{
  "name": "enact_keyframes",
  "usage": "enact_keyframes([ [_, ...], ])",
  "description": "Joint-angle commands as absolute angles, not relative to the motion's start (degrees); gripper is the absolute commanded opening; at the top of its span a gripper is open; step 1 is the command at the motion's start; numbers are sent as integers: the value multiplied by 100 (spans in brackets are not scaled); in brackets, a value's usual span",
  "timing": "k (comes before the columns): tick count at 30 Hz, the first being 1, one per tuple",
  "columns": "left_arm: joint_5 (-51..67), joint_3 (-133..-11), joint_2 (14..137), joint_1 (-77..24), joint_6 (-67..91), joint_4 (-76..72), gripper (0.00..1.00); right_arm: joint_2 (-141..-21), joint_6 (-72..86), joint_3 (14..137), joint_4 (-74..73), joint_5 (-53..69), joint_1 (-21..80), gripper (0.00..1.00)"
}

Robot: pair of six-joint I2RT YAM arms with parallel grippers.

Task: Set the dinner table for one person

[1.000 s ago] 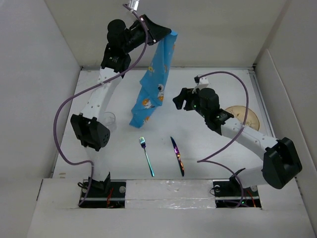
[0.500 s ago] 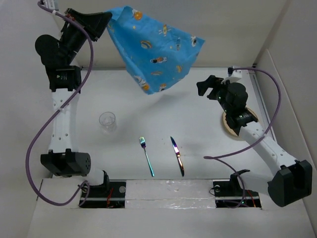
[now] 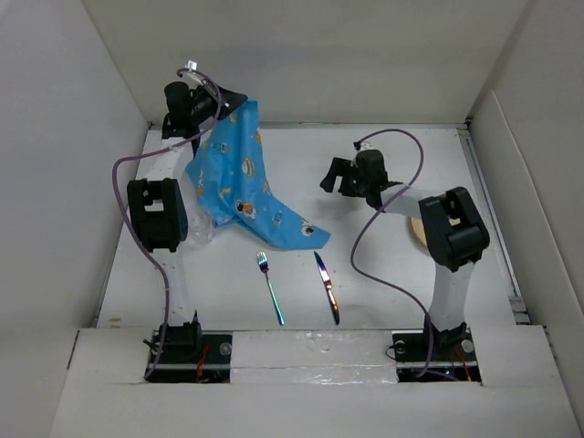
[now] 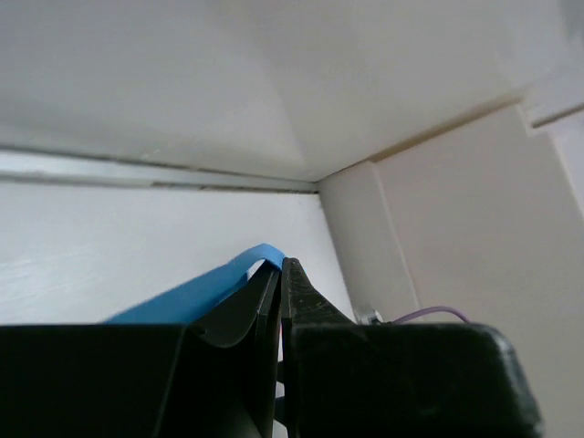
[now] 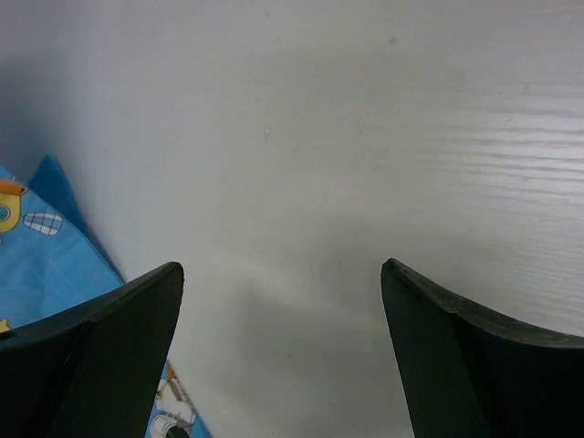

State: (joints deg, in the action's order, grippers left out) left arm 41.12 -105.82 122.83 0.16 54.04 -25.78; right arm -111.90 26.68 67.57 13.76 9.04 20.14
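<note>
The white surface (image 3: 228,292) lies in front of both arm bases, walled around, carrying everything. On its left half the blue mat (image 3: 239,187) sits rumpled, with its far corner lifted by your left jaws, which are pressed together on the cloth, so it drapes instead of lying flat. Your right jaws hang spread and empty just right of the mat, seemingly ready to take an edge. The plate (image 3: 418,233) waits half hidden behind the right arm. The knife (image 3: 327,287) and fork (image 3: 271,290) lie side by side near you

The left gripper (image 4: 281,270) pinches a blue cloth (image 4: 205,290); white dinner table (image 4: 109,228) and walls (image 4: 228,73) beyond.
</note>
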Motion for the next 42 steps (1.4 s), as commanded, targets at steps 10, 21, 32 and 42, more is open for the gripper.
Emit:
enact_keyframes([
  [10, 4192, -11364, 12278, 246, 4807, -2593, 0, -10407, 3234, 5064, 2347, 1575, 2285, 75],
  [21, 4307, -11215, 12235, 246, 4825, -2725, 0, -9921, 3630, 3639, 3214, 1915, 2663, 68],
  [32, 4333, -10925, 12032, 246, 4711, -2707, 0, -10011, 3981, 3762, 3401, 1688, 2892, 40],
  [42, 4430, -10258, 11032, 299, 5036, -3278, 0, -7518, 2946, 4561, 1629, -243, 3110, 0],
])
